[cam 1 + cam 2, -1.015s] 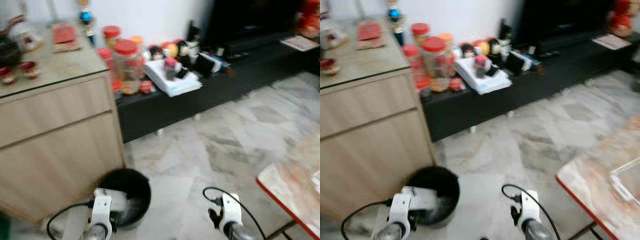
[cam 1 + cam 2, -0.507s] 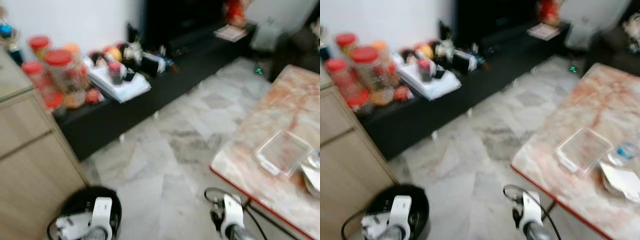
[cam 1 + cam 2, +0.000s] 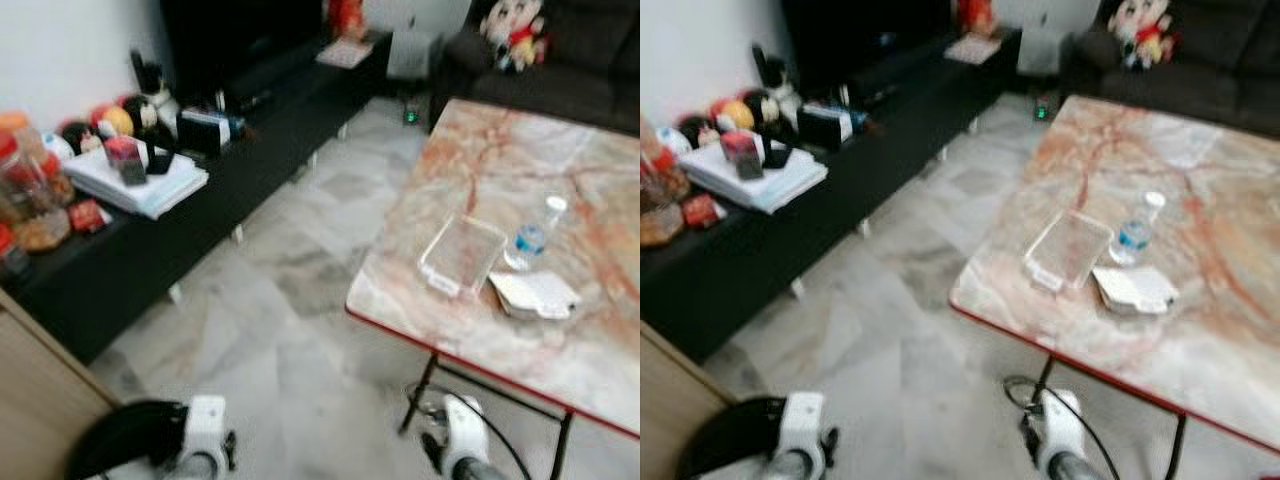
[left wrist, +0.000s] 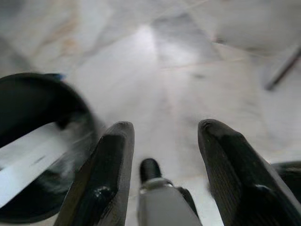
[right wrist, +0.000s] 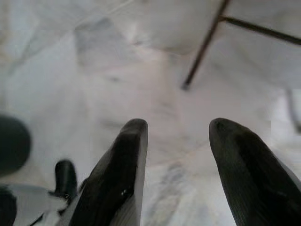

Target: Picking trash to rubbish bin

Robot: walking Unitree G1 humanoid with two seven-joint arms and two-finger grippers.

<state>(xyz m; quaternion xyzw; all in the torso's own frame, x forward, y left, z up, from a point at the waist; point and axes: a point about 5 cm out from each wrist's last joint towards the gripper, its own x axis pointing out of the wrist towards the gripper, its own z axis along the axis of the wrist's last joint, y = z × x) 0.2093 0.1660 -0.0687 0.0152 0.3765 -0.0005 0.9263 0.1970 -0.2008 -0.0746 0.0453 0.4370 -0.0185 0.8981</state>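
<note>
I'm eyeing the water bottle point(image 3: 530, 236) standing on the marble counter point(image 3: 470, 170), beside a clear container point(image 3: 462, 256). Probably light, crushable, slippery, so I'd grab mid-body. Left gripper point(image 4: 162, 181) and right gripper point(image 5: 181, 176) are hanging low, jaws spread, empty. Bin point(image 3: 115, 450) sits by my left.

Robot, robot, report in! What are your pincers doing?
Left pincer open, empty. Right pincer open, empty. Black bin by left arm. Bottle, clear tray on marble table.

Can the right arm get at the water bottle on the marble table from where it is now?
Probably not yet. The right gripper hangs low, open over the floor near the table leg, while the water bottle stands up on the marble table, well forward, beside the clear container.
</note>
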